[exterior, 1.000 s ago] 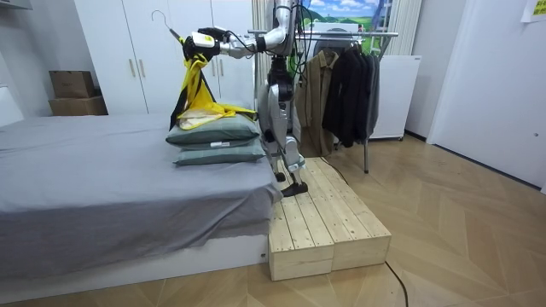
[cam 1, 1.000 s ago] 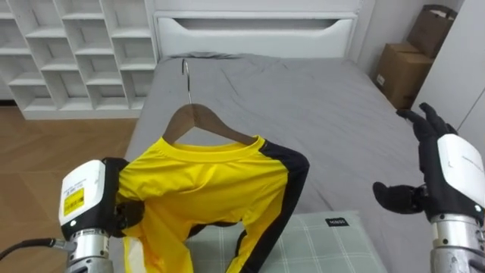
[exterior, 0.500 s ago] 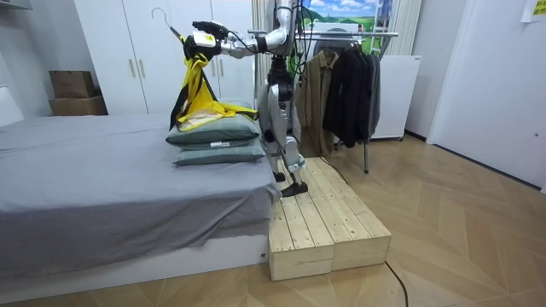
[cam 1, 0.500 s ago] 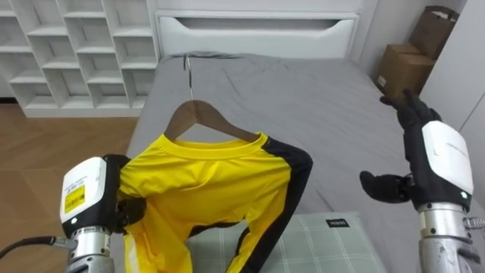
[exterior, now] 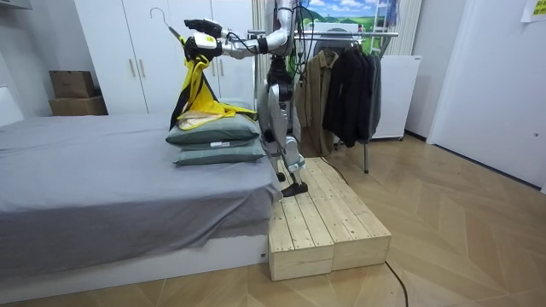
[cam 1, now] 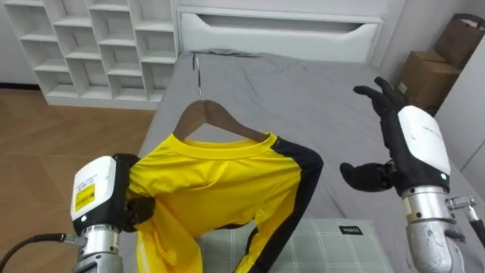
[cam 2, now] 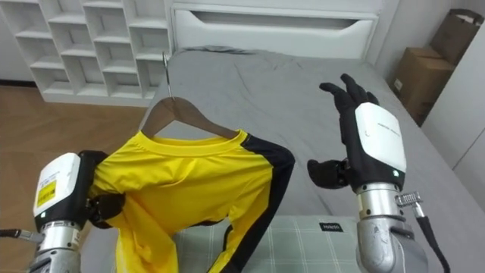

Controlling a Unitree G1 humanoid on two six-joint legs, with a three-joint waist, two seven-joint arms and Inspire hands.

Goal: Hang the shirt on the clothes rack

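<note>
Light: you have bright, even room light.
Shadows: soft, in folds of the yellow black-trimmed shirt.

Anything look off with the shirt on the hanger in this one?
The yellow shirt with black trim sits askew on the wooden hanger: bunched at the shoulder that the left hand clutches, its black-edged side drooping toward the green checked pillow. The right hand hovers open, apart from it.

- the shirt is hung on the hanger, above the pillow laid on the bed.
- the shirt's left shoulder is gripped by the left hand; the right hand is held apart at the right.
- a shelf unit is located behind left, a cardboard box behind right.
</note>
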